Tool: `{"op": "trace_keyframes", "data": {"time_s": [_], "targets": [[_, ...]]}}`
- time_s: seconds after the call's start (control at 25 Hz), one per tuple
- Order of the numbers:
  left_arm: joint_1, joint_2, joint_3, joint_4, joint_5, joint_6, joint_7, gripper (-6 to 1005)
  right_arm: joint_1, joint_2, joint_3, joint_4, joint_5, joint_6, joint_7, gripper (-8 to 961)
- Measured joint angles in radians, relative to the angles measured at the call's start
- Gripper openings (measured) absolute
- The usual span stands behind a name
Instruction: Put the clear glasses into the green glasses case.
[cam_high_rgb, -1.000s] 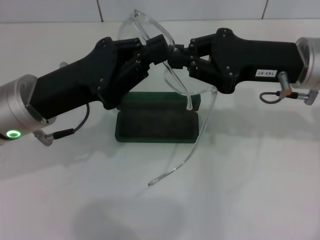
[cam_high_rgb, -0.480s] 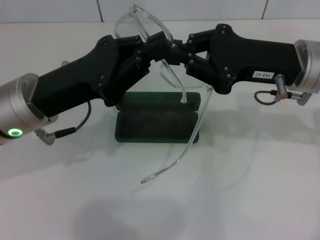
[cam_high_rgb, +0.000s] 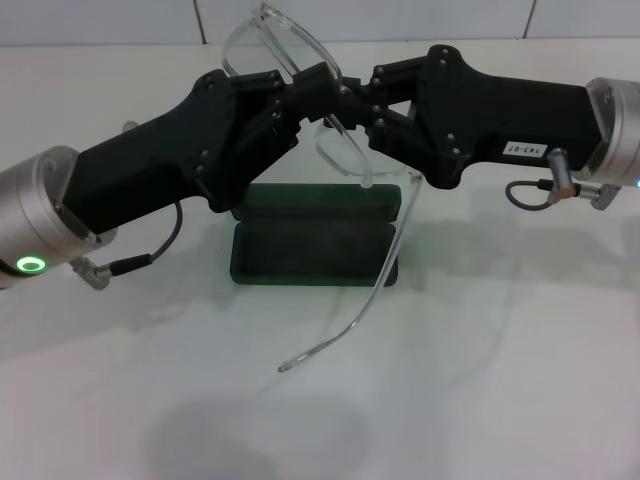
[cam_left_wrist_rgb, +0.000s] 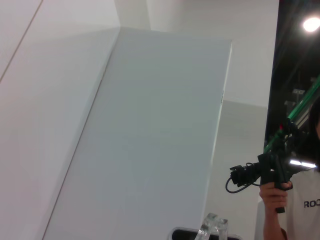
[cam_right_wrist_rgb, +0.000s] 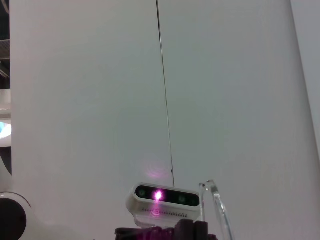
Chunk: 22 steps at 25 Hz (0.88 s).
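Currently both my arms meet in mid-air above the table (cam_high_rgb: 520, 380). My left gripper (cam_high_rgb: 318, 92) is closed on the clear glasses (cam_high_rgb: 300, 70) at the lens's lower end; most of the lens rises just above and behind its fingertips. Touching those fingertips from the other side, my right gripper (cam_high_rgb: 362, 98) also looks clamped on the frame, though I can't make out exactly which part it pinches. Below both grippers, one clear arm hangs unfolded, sweeping down and toward me; the second, shorter strand dangles just under the right fingers. The green glasses case (cam_high_rgb: 315, 240) lies open directly beneath the grippers.

Risks: two grips on thin plastic could twist or pop the frame if the arms drift apart. The long open arm will likely foul the case rim on lowering. Slick lens may slip.
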<state>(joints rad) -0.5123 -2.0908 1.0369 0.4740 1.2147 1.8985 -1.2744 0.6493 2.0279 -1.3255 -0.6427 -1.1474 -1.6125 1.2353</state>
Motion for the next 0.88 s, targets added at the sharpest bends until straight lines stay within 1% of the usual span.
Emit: {"op": "trace_keyframes", "data": {"time_s": [0.56, 0.8, 0.88], "targets": [[0.002, 0.0, 0.003, 0.0, -0.001, 0.002, -0.005, 50, -0.01, 0.0, 0.001, 0.009, 0.022, -0.002, -0.025, 72], [0.002, 0.004, 0.004, 0.006, -0.002, 0.059, -0.011, 50, -0.024, -0.002, 0.013, 0.009, 0.024, 0.007, -0.047, 72], [0.006, 0.006, 0.001, 0.009, -0.011, 0.081, -0.011, 50, -0.038, -0.005, 0.033, 0.006, 0.025, 0.008, -0.054, 71]]}}
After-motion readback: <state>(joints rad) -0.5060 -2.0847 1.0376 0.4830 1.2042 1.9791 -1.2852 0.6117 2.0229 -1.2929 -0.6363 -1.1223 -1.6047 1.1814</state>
